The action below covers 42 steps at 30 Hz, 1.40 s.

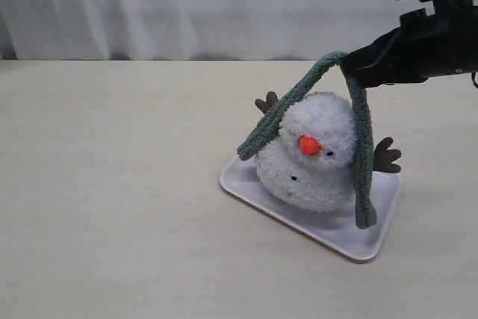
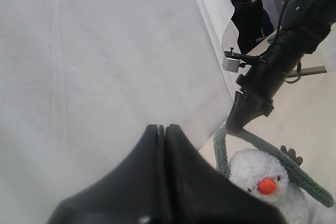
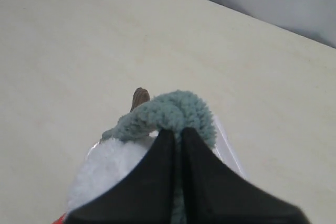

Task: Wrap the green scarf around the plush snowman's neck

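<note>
The plush snowman [image 1: 317,151] lies tilted on a white tray [image 1: 358,240], orange nose facing front; its neck crease is hard to make out. My right gripper [image 1: 348,66] is shut on the middle of the green scarf [image 1: 362,147], holding it above the snowman's head. One scarf end hangs down the snowman's left side onto the tray, the other slants down across its right side. In the right wrist view the scarf [image 3: 170,114] bunches at my right gripper [image 3: 177,131]. My left gripper [image 2: 164,128] is shut and empty, raised off to the side, facing the snowman [image 2: 262,179].
A white curtain [image 1: 187,5] backs the pale wooden table [image 1: 112,207]. The snowman's brown twig arms [image 1: 387,156] stick out past its body on both sides. The tray sits right of the table's middle.
</note>
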Each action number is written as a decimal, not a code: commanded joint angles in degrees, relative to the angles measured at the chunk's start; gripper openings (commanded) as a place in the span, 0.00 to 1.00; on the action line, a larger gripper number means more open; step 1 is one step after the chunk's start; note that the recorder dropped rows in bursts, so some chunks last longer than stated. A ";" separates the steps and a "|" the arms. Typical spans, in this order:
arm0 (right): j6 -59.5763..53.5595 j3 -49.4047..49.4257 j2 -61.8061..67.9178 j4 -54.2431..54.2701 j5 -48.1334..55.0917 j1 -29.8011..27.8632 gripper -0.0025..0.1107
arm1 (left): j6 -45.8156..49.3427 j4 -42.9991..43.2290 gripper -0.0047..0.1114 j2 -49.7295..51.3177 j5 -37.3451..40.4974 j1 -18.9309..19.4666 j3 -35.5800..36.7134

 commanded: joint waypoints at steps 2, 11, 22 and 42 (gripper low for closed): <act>-2.73 -0.34 1.15 2.55 -2.11 0.07 0.06 | -0.52 -0.23 0.04 -0.23 -0.12 0.02 0.12; -0.95 -0.34 4.73 -1.78 -2.39 0.07 0.06 | -0.52 -0.23 0.04 -0.23 0.00 0.02 0.12; 10.11 -0.34 4.86 -12.16 -6.31 0.07 0.06 | -0.52 -0.23 0.04 -0.23 0.37 0.02 0.12; 11.45 -0.34 10.84 -12.03 -2.23 0.07 0.06 | -0.75 -0.23 0.04 -0.23 0.70 0.02 0.12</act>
